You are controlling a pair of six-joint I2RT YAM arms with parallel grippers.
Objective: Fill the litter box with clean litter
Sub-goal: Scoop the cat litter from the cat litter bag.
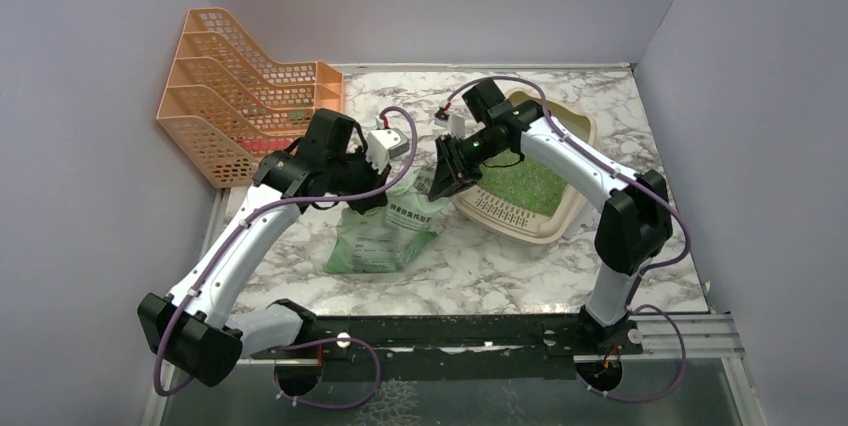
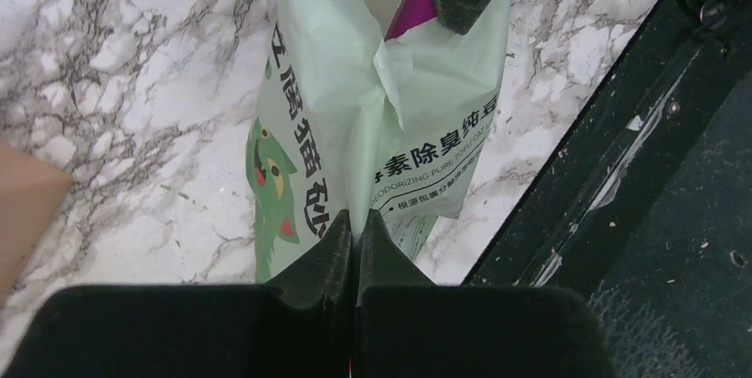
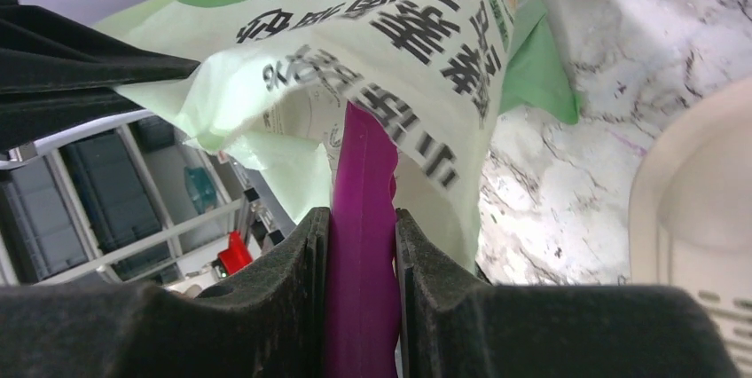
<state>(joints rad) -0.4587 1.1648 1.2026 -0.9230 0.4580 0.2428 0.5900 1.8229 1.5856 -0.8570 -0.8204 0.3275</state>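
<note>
The beige litter box (image 1: pixel 573 136) lies at the right middle of the table, with green litter (image 1: pixel 527 186) spread inside it; its rim shows at the right edge of the right wrist view (image 3: pixel 701 209). The pale green litter bag (image 1: pixel 382 236) lies left of the box. My left gripper (image 1: pixel 393 186) is shut on the bag's top edge (image 2: pixel 355 112), holding the mouth up. My right gripper (image 1: pixel 441 184) is shut on the magenta scoop (image 3: pixel 362 218), whose far end reaches into the bag's mouth (image 3: pixel 293 103). The scoop also shows in the left wrist view (image 2: pixel 410 5). Any granules inside the bag are hidden.
An orange mesh file rack (image 1: pixel 240 96) stands at the back left against the wall. A dark metal rail (image 1: pixel 450 331) runs along the table's near edge, also in the left wrist view (image 2: pixel 621 174). Grey walls close in left, back and right.
</note>
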